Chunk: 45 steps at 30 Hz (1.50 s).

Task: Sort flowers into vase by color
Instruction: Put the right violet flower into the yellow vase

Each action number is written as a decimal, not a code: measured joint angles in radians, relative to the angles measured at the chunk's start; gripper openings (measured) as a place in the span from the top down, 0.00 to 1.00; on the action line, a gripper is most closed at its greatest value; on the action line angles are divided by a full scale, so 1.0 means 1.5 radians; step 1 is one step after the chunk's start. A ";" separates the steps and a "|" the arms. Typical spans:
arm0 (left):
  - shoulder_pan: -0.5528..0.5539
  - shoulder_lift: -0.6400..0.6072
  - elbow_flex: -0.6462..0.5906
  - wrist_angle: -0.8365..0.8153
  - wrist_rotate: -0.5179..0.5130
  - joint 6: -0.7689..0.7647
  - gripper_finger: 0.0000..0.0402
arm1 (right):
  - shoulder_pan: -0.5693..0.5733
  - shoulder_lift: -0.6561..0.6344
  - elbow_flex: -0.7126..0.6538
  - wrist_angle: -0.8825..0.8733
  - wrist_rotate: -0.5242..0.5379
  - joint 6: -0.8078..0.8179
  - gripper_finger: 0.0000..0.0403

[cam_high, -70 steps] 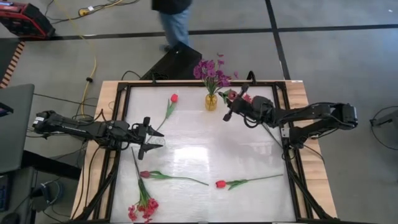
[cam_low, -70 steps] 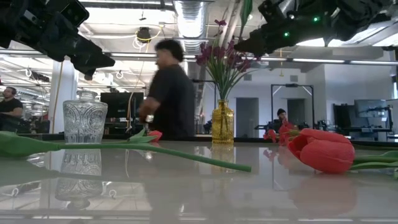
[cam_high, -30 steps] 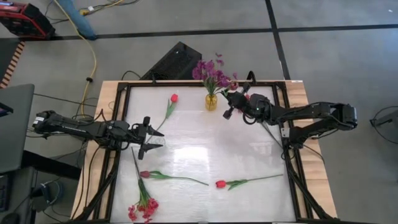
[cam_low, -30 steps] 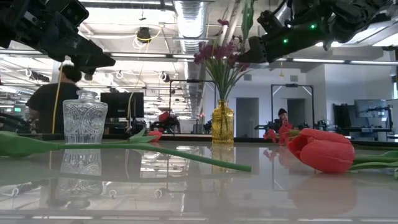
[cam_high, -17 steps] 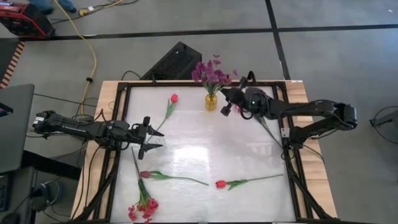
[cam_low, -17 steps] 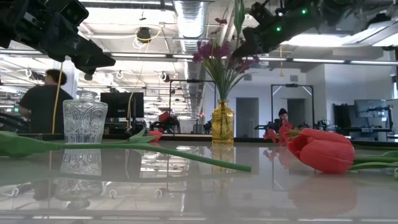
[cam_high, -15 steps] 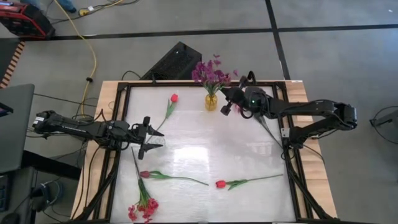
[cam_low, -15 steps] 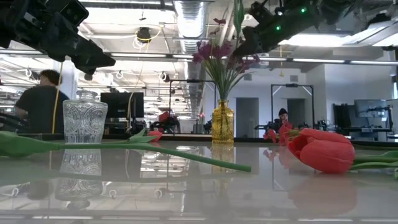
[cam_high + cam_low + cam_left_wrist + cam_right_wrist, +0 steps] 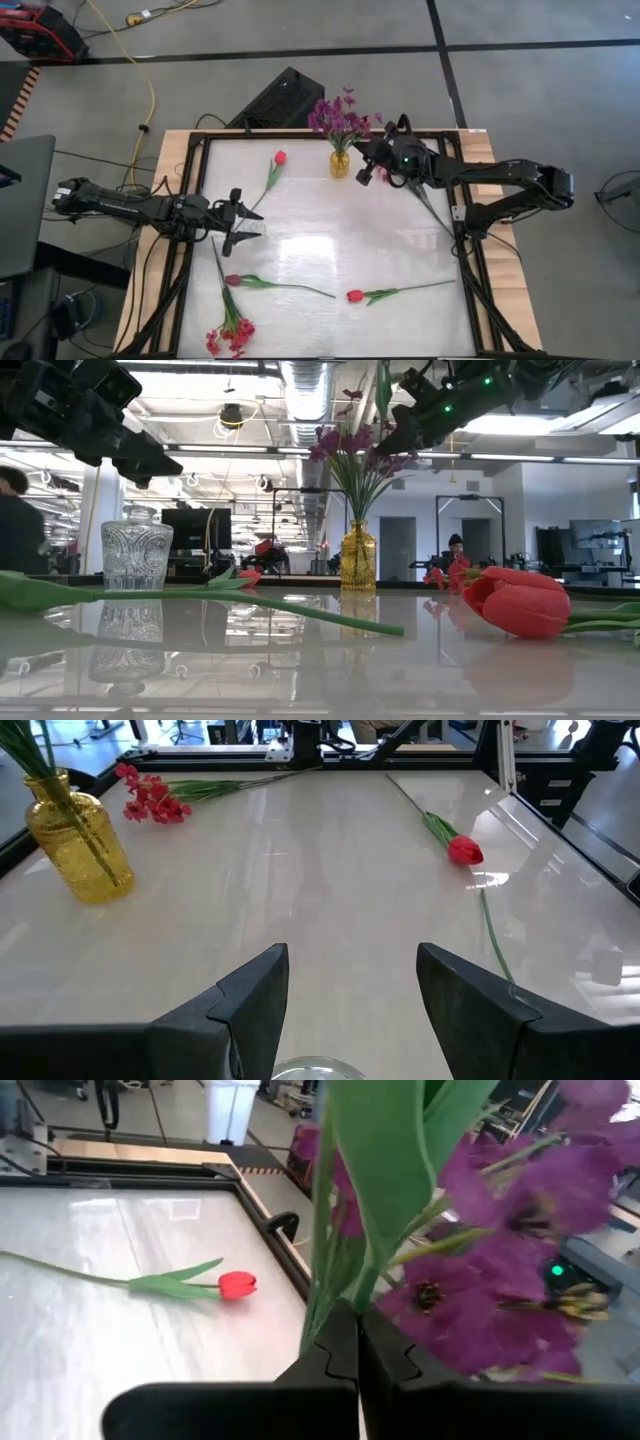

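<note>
White tabletop [image 9: 330,230] inside a black frame, grey floor around it. Right gripper [image 9: 366,162] hovers just beside the yellow vase [image 9: 340,165] at the far edge — jaws clenched on the green stem [image 9: 322,1200] of a tulip [image 9: 340,115], held among the purple blooms standing in that vase. Left gripper [image 9: 243,228] sits over the clear glass vase [image 9: 136,554] at the table's left side, jaws released, holding nothing. Flowers on the table: one red tulip [image 9: 280,157] near the far-left corner, a dark maroon tulip [image 9: 233,281] and another red tulip [image 9: 354,296] toward the near side, a pink-red cluster [image 9: 230,335] at the near-left corner — another pink-red cluster [image 9: 150,798] to the right of the yellow vase.
</note>
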 joint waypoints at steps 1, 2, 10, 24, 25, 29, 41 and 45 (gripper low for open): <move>0.000 0.000 0.000 0.001 -0.002 0.000 0.48 | 0.000 0.005 0.000 0.003 -0.001 0.000 0.96; 0.000 0.000 0.000 0.003 -0.003 0.000 0.48 | 0.000 0.010 0.000 0.001 -0.001 0.000 0.96; 0.000 0.000 0.000 0.016 -0.003 0.000 0.48 | -0.001 0.097 0.024 0.009 -0.016 -0.002 0.96; 0.000 0.000 0.000 0.000 -0.003 0.005 0.48 | -0.014 0.182 0.091 -0.066 -0.016 0.042 0.92; 0.000 0.000 0.000 -0.001 -0.003 0.005 0.48 | -0.016 0.181 0.091 -0.067 -0.016 0.049 0.92; 0.000 0.000 0.000 -0.002 -0.003 0.006 0.48 | -0.021 0.178 0.091 -0.084 -0.016 0.072 0.91; 0.000 0.000 0.000 -0.001 -0.003 -0.001 0.48 | -0.010 0.131 0.091 -0.124 -0.016 0.113 0.69; 0.000 0.000 0.002 -0.004 -0.003 -0.007 0.48 | -0.010 0.097 0.091 -0.187 -0.016 0.152 0.55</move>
